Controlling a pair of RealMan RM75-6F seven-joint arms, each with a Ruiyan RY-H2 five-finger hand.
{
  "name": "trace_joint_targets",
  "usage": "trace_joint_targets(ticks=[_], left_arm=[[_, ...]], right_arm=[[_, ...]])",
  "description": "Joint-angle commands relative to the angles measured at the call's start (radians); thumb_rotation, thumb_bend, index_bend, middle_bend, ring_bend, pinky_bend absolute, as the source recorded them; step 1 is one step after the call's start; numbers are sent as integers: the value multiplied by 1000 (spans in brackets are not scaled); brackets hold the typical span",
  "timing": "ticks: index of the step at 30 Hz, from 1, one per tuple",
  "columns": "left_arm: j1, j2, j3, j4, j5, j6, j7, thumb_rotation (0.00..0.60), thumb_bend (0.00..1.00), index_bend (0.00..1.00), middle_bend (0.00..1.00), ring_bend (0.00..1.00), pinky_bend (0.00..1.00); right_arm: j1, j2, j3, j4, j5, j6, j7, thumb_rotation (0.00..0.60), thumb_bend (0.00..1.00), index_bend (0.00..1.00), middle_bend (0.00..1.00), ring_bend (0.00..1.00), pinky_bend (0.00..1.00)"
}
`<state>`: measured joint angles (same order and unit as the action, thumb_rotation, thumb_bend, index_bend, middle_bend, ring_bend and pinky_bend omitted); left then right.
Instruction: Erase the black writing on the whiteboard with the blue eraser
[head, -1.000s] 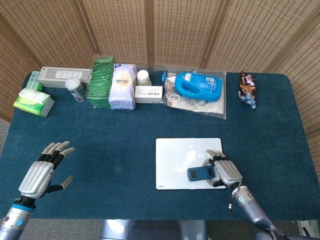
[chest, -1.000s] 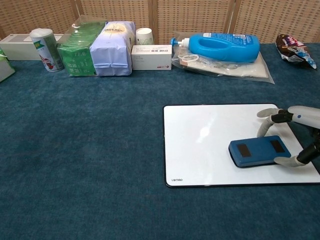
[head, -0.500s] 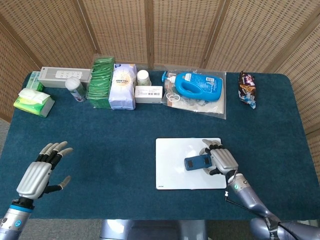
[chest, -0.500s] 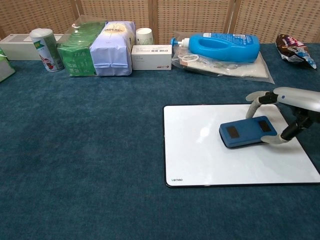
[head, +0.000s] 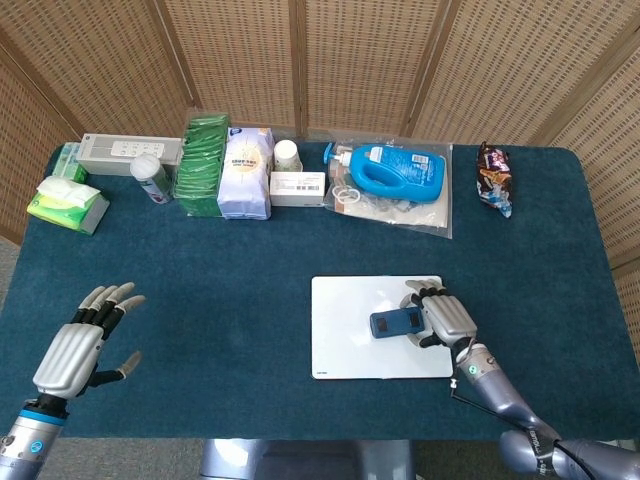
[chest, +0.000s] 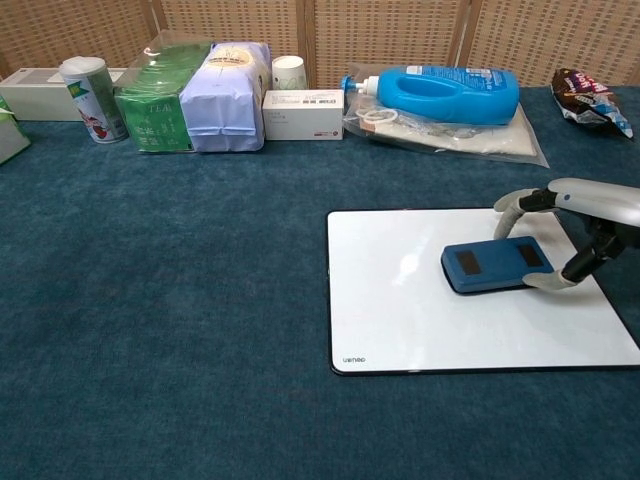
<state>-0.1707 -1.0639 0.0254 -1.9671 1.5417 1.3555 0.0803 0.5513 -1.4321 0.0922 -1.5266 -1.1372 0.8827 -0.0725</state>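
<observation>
Nearest the robot, at the table's front left corner, the left hand hovers palm down above the blue table with its fingers spread apart and nothing in them; the chest view does not show it. Toward the front right lies the whiteboard, flat on the cloth, its visible surface white with no black writing to be seen. On its right half rests the blue eraser, lying flat and held by the right hand, whose fingers close around the eraser's right end. Along the far edge stand, left to right, a tissue pack, a white box, a can, a green packet, a white bag, a blue bottle and a snack packet.
</observation>
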Motion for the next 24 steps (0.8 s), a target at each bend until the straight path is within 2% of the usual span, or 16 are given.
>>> trace_joint_targets(ticks=[1,7,9,15,19,24], left_arm=[[-1,-1,0,0,0,-2,0,600,383,150,73,0,0],[-3,-2,-1,2,2,-3,-3,600,383,150,73,0,0],[-5,-1,-2,4,3,-5,-6,600,384,150,73,0,0],[-6,-4,-1,10,6,-8,-14,600,383,150,73,0,0],[-6,-5,0,12,8,-8,-18,600,383,150,73,0,0],[1,-2,3,12,9,3,-20,600,383,150,73,0,0]], right_arm=[[-8,2,-8,-5,1,3,2,600,307,660,118,0,0],[-34,18,-35,-47,-1,24,-14,600,306,659,118,0,0],[-55,45,-59,-108,-10,49,-40,600,306,659,118,0,0],[-73,94,-68,-215,-15,96,-94,600,304,658,118,0,0],[-66,114,-45,-236,-17,116,-113,600,304,656,117,0,0],[-38,118,-5,-203,-8,94,-92,600,303,649,114,0,0]])
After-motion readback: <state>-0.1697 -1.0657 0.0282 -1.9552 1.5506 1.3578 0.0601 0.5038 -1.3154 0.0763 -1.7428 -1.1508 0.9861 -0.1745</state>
